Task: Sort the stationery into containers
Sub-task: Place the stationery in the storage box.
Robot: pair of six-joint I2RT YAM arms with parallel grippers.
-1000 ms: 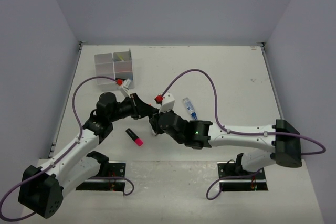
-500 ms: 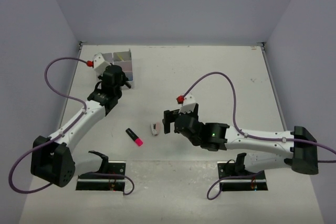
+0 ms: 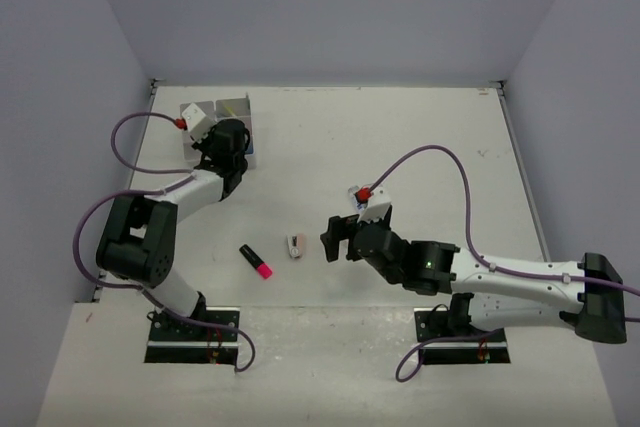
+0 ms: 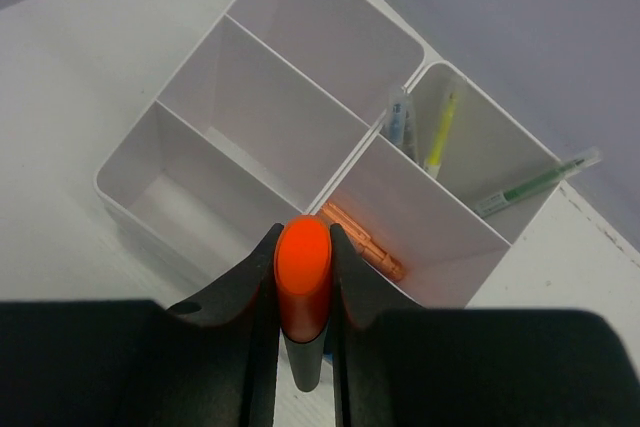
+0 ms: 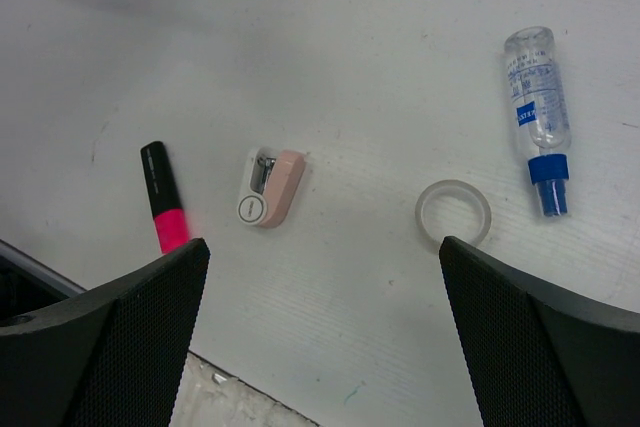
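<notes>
The left gripper (image 4: 302, 282) is clenching an orange highlighter (image 4: 302, 262), one jaw pressing each side of the barrel and the orange end pointing back at the wrist camera. It is hovering over the near edge of the tray (image 4: 128, 152), which is sitting at about 11 o'clock on the table (image 3: 420, 137). Judging by that pose, the arm is lining the highlighter up for a drop. A likely target is the compartment at 3 o'clock of the tip, where an orange marker (image 4: 368, 244) is already lying. The pens (image 4: 441, 127) are leaning in the compartment beyond it, at 1 o'clock. The three cells on the left are showing nothing inside.

Only the left wrist view is showing all these contents. From above, the arm is covering most of the tray.

Moving right, a pink highlighter (image 5: 164, 199) and a pink-and-white piece (image 5: 270, 188) are lying loose on the table, unsorted. The right gripper (image 3: 337, 236) is hanging released above them, jaws spread wide, probably choosing its next pick.

Its wrist view is revealing a tape ring (image 5: 454, 214) at 3 o'clock and a blue-capped bottle (image 5: 538, 112) at 2 o'clock. From above, the right arm is hiding them.
</notes>
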